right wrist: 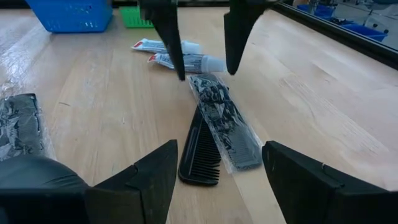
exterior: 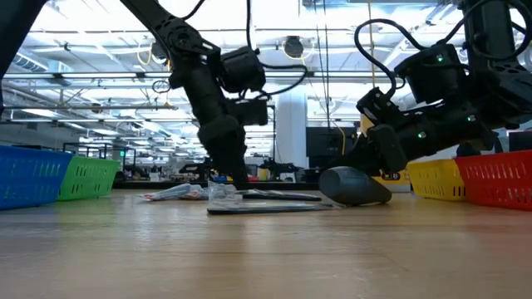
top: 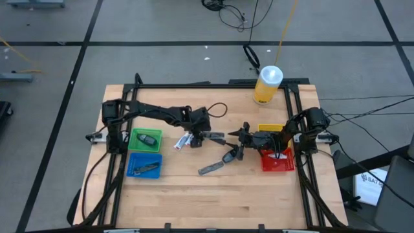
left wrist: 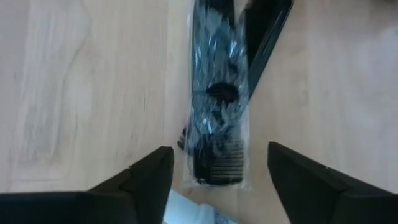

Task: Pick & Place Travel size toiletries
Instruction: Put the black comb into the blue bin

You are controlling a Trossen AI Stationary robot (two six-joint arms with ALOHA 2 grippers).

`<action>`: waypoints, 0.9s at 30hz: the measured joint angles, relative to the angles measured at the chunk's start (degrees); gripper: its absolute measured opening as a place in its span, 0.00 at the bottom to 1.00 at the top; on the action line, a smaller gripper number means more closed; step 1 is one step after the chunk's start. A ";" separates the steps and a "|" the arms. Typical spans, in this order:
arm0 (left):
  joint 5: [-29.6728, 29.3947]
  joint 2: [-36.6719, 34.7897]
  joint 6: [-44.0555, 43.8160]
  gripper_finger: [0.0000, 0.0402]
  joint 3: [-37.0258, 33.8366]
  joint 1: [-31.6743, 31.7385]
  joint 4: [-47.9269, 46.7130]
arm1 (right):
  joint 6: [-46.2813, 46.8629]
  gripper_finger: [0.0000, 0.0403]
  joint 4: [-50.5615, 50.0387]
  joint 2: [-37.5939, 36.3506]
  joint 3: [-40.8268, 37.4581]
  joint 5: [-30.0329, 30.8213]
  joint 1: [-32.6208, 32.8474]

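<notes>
Left end effector (right wrist: 202, 43) hovers spread over the clear-wrapped black plastic comb (left wrist: 216, 112) lying flat at table (top: 213, 194) centre, apparently lined up to grasp it; right end effector (top: 240, 134), also spread and empty, waits just beside.

A: Lighting? Bright and even, overhead. In the low view, rows of ceiling lamps (exterior: 75, 50) blow out to white, so the arms go near-silhouette.

B: Shadows?

A: Soft and short under the arms on the table (top: 213, 194). Mild glare on the wood in the left wrist view.

B: Focus?

A: Left wrist view soft; the wrapped comb (left wrist: 214, 118) shows smeared highlights on its plastic. In the right wrist view the near fingers (right wrist: 140, 186) blur. Low view foreground table soft.
</notes>
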 joint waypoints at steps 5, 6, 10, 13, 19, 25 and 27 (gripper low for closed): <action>-1.37 2.60 1.70 0.70 0.00 -0.59 0.77 | 0.16 0.56 -0.33 0.00 0.00 0.00 0.00; -1.57 2.92 1.75 0.70 0.04 -0.61 1.41 | 0.18 0.56 -0.40 0.00 0.00 0.00 -0.01; -1.60 2.98 1.32 0.64 0.07 -0.64 2.01 | 0.18 0.56 -0.44 0.00 0.00 0.02 0.00; -1.56 3.01 1.31 0.57 0.07 -0.65 2.13 | 0.19 0.56 -0.44 0.00 0.00 0.02 -0.02; -1.60 3.01 1.90 0.43 0.07 -0.66 1.87 | 0.19 0.56 -0.44 0.00 0.00 0.01 -0.02; -3.11 2.89 1.91 0.34 0.07 -0.64 1.81 | 0.19 0.56 -0.44 0.00 0.00 0.00 -0.02; -3.39 2.87 1.90 0.32 0.09 -0.68 1.73 | 0.18 0.56 -0.45 0.00 0.00 0.00 -0.01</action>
